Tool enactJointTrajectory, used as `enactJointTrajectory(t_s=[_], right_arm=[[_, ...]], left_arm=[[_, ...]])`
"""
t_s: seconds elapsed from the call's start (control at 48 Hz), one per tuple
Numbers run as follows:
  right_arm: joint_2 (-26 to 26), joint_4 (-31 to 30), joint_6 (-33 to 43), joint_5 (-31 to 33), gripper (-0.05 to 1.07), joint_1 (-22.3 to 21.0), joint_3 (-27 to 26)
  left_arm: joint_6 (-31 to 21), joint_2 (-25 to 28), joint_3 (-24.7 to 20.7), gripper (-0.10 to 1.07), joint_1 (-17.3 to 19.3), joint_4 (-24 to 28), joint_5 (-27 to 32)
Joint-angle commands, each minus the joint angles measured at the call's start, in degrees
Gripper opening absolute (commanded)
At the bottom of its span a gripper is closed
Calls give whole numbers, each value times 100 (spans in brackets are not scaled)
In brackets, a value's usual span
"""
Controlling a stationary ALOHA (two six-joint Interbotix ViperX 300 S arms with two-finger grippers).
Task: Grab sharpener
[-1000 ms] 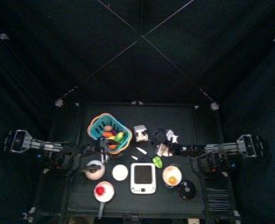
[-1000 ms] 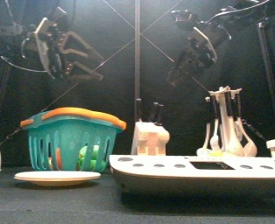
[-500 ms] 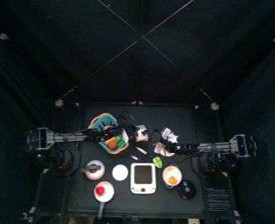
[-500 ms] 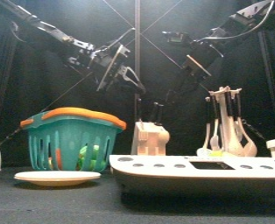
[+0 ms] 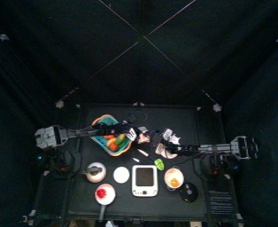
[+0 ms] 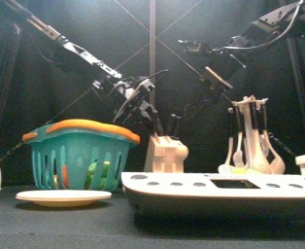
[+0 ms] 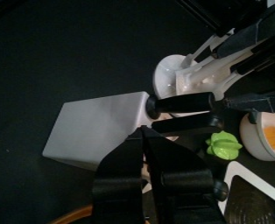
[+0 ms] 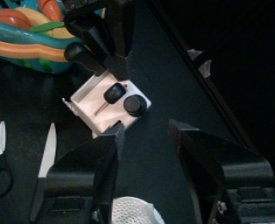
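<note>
Black handles [image 7: 182, 106] are seen standing in a pale knife block [image 7: 95, 133], and which of them belongs to the sharpener cannot be made out. The left gripper [image 7: 146, 131] is held right at that block, its tips just beside the lowest handle in the left wrist view; whether it is clenched, released or grasping a handle cannot be told. A small green object [image 7: 224, 145] lies on the surface just past the left gripper, and a white utensil stand [image 7: 189, 73] is seen beyond the handles. The right gripper [image 8: 146, 131] is released, its jaws spread wide, and it is held above and apart from the same block, which lies ahead of it with the handles pointing toward it. A white-bladed knife and a pair of scissors lie flat on the surface to one side of the right gripper, and a teal basket with an orange rim [image 8: 23, 39] is seen past the block. From the front, the left gripper [image 6: 140, 92] is lowered just above the block [image 6: 166, 154], while the right gripper [image 6: 205, 60] is held higher and to the side of it.
</note>
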Motion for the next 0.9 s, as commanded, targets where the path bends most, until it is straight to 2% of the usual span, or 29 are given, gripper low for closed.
enactJointTrajectory(t_s=[0.0,0.083,0.583,0.875], right_arm=[[-9,-202,-9,9,82,-35,-176],[26,-448,9,26,82,-35,-185],[483,-703,-9,0,81,-44,-343],[677,-747,0,18,61,-79,-475]], left_arm=[[18,-26,-97,36,53,18,44],[18,-35,-97,36,62,35,44],[18,97,-211,36,53,26,44],[9,141,-211,36,53,35,123]])
